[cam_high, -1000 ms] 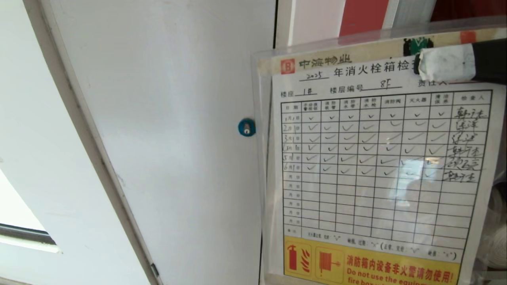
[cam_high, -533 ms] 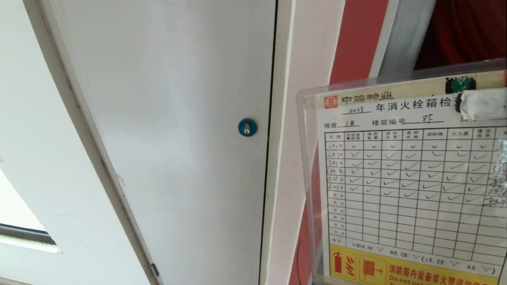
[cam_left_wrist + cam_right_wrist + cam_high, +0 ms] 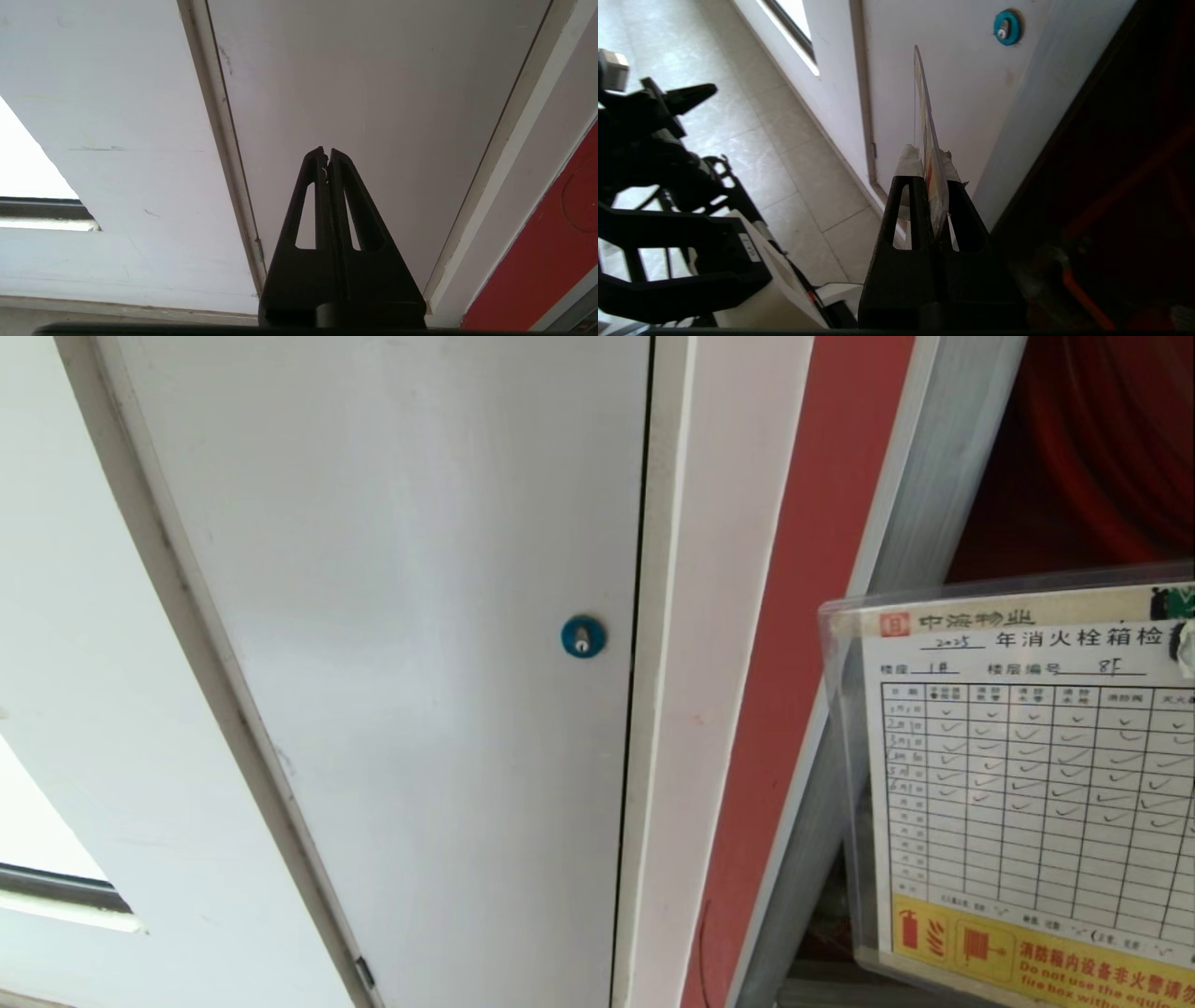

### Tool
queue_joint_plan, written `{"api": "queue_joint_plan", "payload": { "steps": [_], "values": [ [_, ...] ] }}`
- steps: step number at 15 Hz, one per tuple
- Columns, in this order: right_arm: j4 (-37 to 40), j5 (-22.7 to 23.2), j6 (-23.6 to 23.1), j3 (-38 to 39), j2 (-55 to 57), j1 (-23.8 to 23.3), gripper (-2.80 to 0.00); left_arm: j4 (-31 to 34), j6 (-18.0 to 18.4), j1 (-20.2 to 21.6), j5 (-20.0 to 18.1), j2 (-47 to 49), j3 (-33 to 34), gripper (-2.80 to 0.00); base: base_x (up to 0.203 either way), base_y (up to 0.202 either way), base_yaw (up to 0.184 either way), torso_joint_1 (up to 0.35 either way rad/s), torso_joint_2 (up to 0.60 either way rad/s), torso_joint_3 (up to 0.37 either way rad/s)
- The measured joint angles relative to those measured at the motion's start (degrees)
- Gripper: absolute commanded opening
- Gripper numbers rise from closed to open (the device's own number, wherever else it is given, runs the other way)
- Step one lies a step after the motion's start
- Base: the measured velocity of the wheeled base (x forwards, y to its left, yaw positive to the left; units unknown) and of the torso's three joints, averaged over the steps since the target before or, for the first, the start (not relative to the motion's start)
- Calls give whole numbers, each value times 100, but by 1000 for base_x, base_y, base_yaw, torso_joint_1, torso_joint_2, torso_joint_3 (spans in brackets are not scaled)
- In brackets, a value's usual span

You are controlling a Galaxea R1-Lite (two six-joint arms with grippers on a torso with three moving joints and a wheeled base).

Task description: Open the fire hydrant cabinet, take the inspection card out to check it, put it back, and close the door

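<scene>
With the right gripper [image 3: 930, 161] pinching the inspection card [image 3: 1027, 784] just right of the white door's blue lock [image 3: 583, 637], the put-back step seems underway, needing the card guided into the fire hydrant cabinet [image 3: 943, 457]; the left gripper [image 3: 326, 156] rests pressed together.

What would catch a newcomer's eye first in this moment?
The inspection card, a ticked table in a clear sleeve with a yellow strip below, fills the head view's lower right, before the fire hydrant cabinet and its red interior. The right tool is shut on its edge. A round blue lock dots the plain white door to the left.
</scene>
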Motion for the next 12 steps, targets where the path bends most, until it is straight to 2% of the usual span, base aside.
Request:
{"api": "queue_joint_plan", "payload": {
  "steps": [3,8,12],
  "values": [
    [158,-705,-477,3,-171,-2,-280,0,-2,-2,-2,0,0,-280,0,0,0,0,0,0],
    [235,-1564,-1182,24,-388,-4,-280,0,0,-2,-2,0,0,-280,0,0,0,0,0,0],
    [227,-2335,-1963,32,-425,-6,-280,0,0,-2,0,0,0,-280,0,0,0,0,0,0]
  ]
}}
